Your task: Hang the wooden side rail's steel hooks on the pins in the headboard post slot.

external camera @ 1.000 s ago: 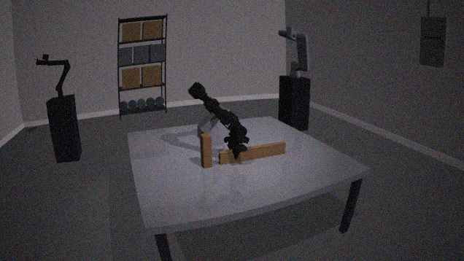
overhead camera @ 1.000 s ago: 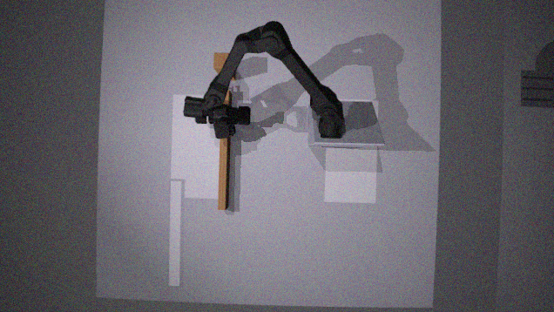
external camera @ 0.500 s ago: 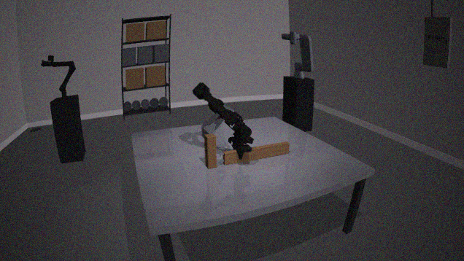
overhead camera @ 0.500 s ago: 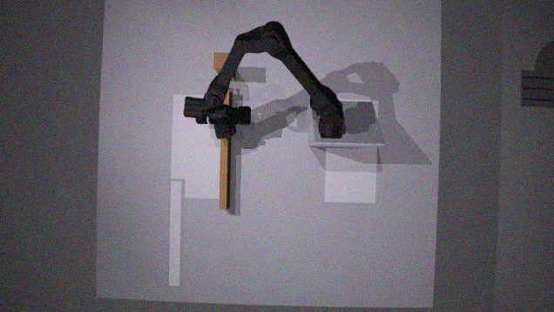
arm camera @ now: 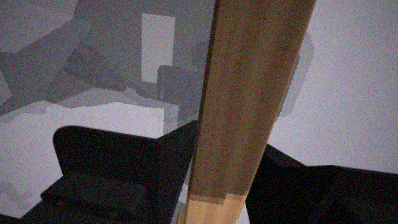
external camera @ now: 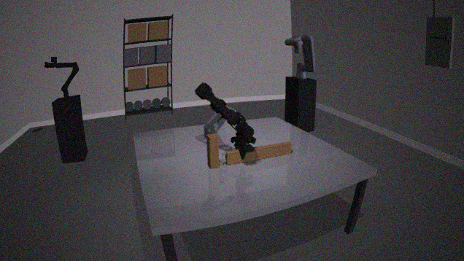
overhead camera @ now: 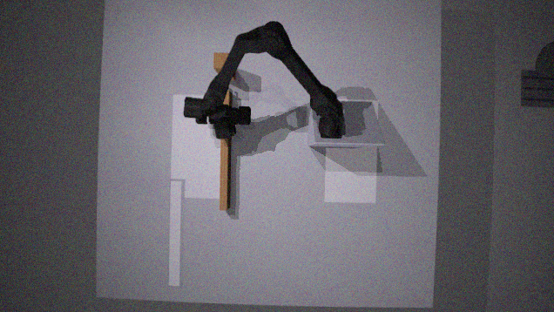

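- The side rail (overhead camera: 224, 174) (external camera: 273, 150) (arm camera: 245, 100) is gripped by the hand (overhead camera: 225, 131) (external camera: 243, 154) (arm camera: 216, 129), one finger on each side of the wood. Squeezed on its broad faces like that, it's kept standing on its narrow edge, which is presumably how the hooks need to meet the slot.
- The grip is set nearer the post end than the far end. Makes sense, since the hook end is the one that has to be steered, and the far end can just be carried by the worktop (overhead camera: 305, 253) (external camera: 190, 197).
- The headboard post (overhead camera: 220, 61) (external camera: 213, 151) is stood upright near the left edge of the worktop as seen in the exterior view, and the rail is pointed at it from there toward the right edge. A gap is left between the two, so nothing looks hung yet.
- Hooks and pins can't be made out in this dim light, so their heights can't be compared.
- Next up, probably: hook end lined up with the slot, brought in above the pins, then lowered. If it's let go too soon, the rail could be dropped short or tipped over.
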Available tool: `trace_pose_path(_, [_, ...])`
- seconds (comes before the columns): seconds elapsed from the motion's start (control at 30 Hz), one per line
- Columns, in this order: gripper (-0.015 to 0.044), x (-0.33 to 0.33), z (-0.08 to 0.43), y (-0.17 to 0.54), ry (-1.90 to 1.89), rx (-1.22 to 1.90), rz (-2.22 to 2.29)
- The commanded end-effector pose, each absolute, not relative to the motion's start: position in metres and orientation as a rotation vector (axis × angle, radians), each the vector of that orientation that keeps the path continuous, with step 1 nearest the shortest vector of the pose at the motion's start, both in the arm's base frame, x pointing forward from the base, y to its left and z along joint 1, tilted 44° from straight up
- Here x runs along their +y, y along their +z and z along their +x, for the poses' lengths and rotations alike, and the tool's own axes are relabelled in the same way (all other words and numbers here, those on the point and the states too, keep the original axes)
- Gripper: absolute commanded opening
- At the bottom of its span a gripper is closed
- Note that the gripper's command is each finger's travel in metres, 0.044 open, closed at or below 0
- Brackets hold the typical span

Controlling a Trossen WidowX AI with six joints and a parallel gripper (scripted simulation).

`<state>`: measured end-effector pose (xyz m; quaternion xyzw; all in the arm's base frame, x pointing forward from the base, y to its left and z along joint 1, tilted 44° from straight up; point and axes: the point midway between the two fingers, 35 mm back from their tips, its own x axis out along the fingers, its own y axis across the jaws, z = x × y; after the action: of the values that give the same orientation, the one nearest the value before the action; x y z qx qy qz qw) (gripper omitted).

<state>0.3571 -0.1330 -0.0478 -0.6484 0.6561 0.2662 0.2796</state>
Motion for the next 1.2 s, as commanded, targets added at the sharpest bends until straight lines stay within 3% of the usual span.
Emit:
trace_pose_path(0.0, [0.0000,-0.1288,0.3594,-0.0439,0.710,1.748,-1.747])
trace_pose_path(1.17, [0.0000,-0.1247,0.3594,-0.0398,0.710,1.748,-1.747])
